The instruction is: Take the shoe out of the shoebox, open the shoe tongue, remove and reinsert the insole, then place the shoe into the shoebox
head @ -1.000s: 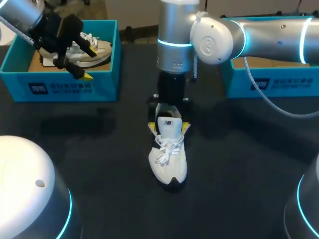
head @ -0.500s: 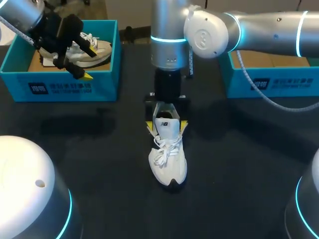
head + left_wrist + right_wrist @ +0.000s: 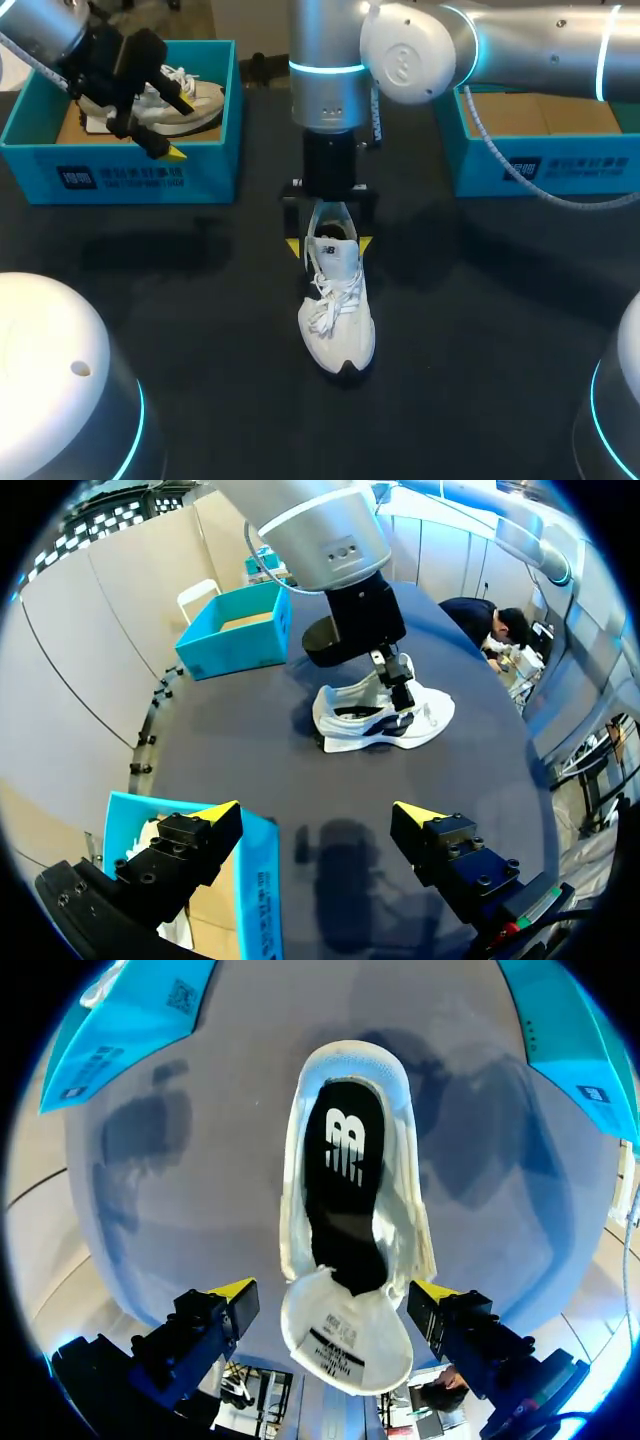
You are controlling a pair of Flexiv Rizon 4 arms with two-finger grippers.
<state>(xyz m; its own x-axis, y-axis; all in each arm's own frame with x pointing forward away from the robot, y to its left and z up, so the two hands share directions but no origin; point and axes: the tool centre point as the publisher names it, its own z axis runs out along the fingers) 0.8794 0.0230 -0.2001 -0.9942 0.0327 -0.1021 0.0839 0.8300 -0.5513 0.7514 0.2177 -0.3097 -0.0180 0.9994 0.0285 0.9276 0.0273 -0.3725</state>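
Between the widely spread fingers of the right gripper (image 3: 328, 243), the white shoe (image 3: 337, 315) was shown upright on the dark surface (image 3: 480, 330). Its tongue (image 3: 345, 1345) was folded forward, and neither finger was touching it. Ahead of the fingers, the black insole (image 3: 343, 1200) was exposed in the opening. The shoe was judged light, with a soft, yielding upper and a stiffer sole. The insole was judged thin and flexible, best pinched at its heel edge. Sliding or tipping of the unbraced shoe was considered likely. The right arm was posed with its wrist tilted and its fingers pointed down at a slant. The left gripper (image 3: 315, 812) was held tilted over the edge of the left shoebox (image 3: 130, 175), well apart from the shoe. Its fingers were parted and empty.
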